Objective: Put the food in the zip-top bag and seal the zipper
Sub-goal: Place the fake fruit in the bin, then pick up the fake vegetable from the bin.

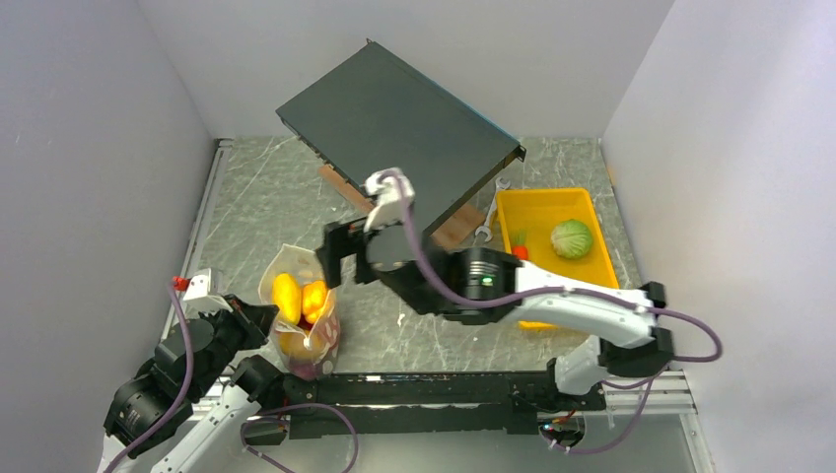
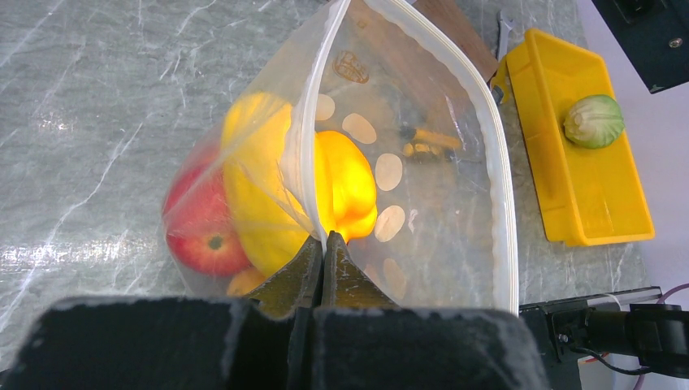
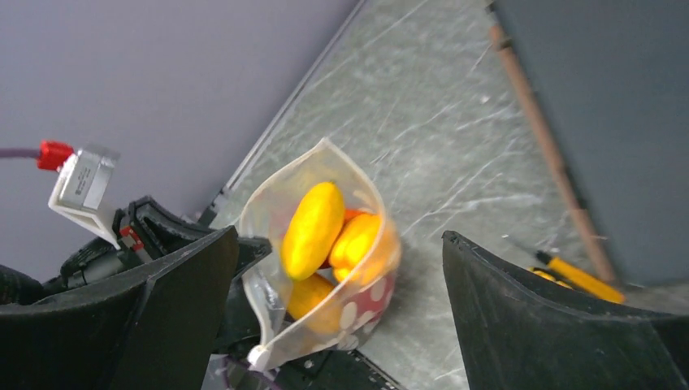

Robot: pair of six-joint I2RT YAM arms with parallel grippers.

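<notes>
At the lower left of the top view, the left arm's fingers (image 2: 313, 264) are pressed together on the near rim of a clear floppy plastic zip-top bag (image 2: 439, 211) printed with white dots, which stands mouth-up on the grey marbled surface (image 1: 256, 197). The bag's whitish press-seal zipper (image 2: 496, 162) gapes open. Inside lie a long yellow toy fruit (image 3: 313, 229), a yellow-orange toy pepper (image 2: 349, 183) and a red toy apple (image 2: 199, 227), packed against one another. Just to the upper right of the bag in the top view, the right arm's fingers (image 3: 179, 292) are spread wide apart and hold nothing; the open bag shows between them in the wrist view. A yellow-handled screwdriver (image 3: 581, 280) lies at that view's lower right. At the right of the top view, a rigid yellow rectangular tray (image 1: 547, 194) holds a green toy cabbage (image 1: 571, 238) and a small red-orange piece (image 1: 519, 248). A dark grey flat slab (image 1: 394, 128) sits tilted at upper centre.
</notes>
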